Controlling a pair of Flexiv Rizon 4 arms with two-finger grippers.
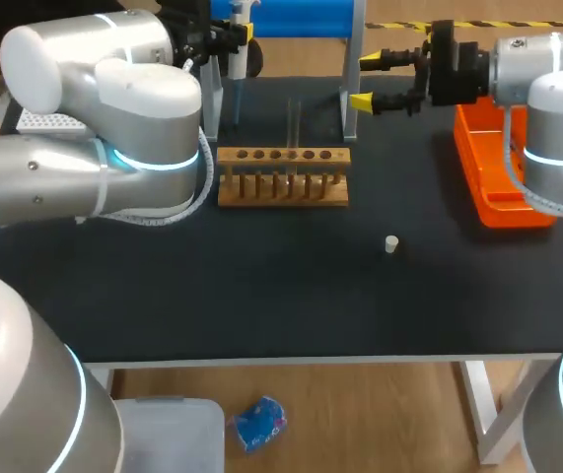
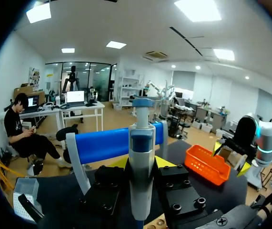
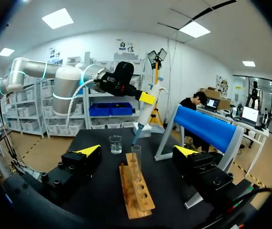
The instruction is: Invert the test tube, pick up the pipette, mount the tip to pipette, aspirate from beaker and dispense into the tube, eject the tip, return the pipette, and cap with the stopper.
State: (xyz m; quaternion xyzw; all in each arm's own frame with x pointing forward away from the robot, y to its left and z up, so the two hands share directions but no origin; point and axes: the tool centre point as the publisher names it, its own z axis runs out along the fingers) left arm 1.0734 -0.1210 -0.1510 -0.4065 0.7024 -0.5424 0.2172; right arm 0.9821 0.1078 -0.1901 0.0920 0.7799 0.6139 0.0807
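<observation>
- The white stopper (image 1: 390, 244) lies by itself on the black table (image 1: 261, 305), nearest us;
- behind it stands the wooden rack (image 1: 283, 177), holding one upright test tube (image 3: 136, 164);
- our right gripper (image 1: 366, 81) hangs past the rack's right end, beside the orange tray (image 1: 498, 177), fingers spread wide with nothing between them;
- our left gripper (image 2: 143, 164) is clamped on the pipette (image 2: 141, 143); the beaker (image 3: 115, 144) stands to the left of the rack.

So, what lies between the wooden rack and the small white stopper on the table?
Nothing lies there. The head view shows only bare black table between the wooden rack and the stopper.
</observation>
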